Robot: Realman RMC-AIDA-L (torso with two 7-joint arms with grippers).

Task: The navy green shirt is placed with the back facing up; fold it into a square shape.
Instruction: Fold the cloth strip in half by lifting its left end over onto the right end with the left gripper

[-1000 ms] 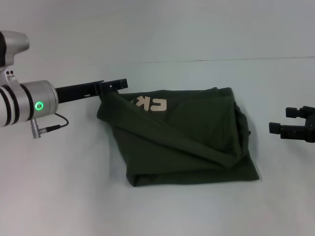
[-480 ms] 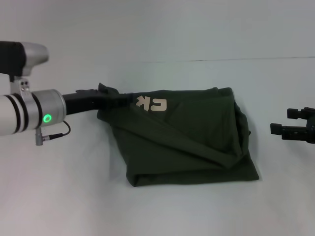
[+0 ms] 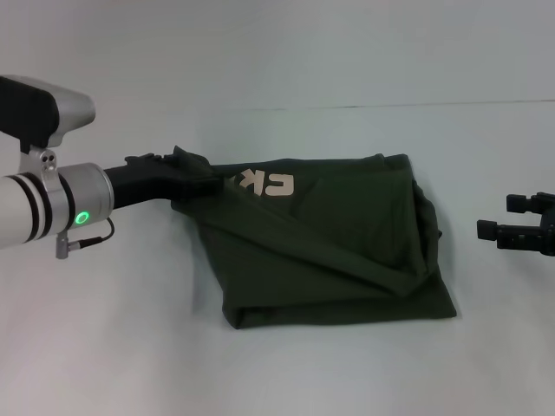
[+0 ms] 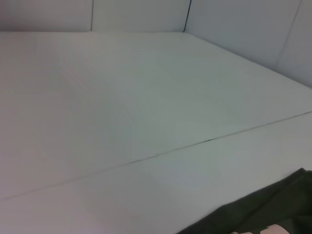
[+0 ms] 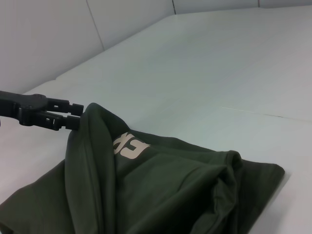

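Shirt: the navy green shirt (image 3: 338, 251) lies crumpled and partly folded in the middle of the table (image 3: 130, 347), a soft matte dark olive cloth with thick rolled folds along its right edge and a diagonal crease across the front.
Shape: roughly a slanted four-sided heap, its upper left corner lifted off the surface.
Lettering: pale block letters (image 3: 267, 184) show near the upper edge, upside down and partly covered; only two or three characters are visible and the word cannot be read whole.
Left gripper: the left gripper (image 3: 201, 178), black and slim, is open at the raised upper left corner of the shirt, cloth bunched around its tips.
Right gripper: the right gripper (image 3: 486, 229) hangs well apart at the table's right side, touching nothing; its fingers are wide open.
Table: smooth, pale, with one thin dark seam (image 3: 434, 105) behind the shirt.
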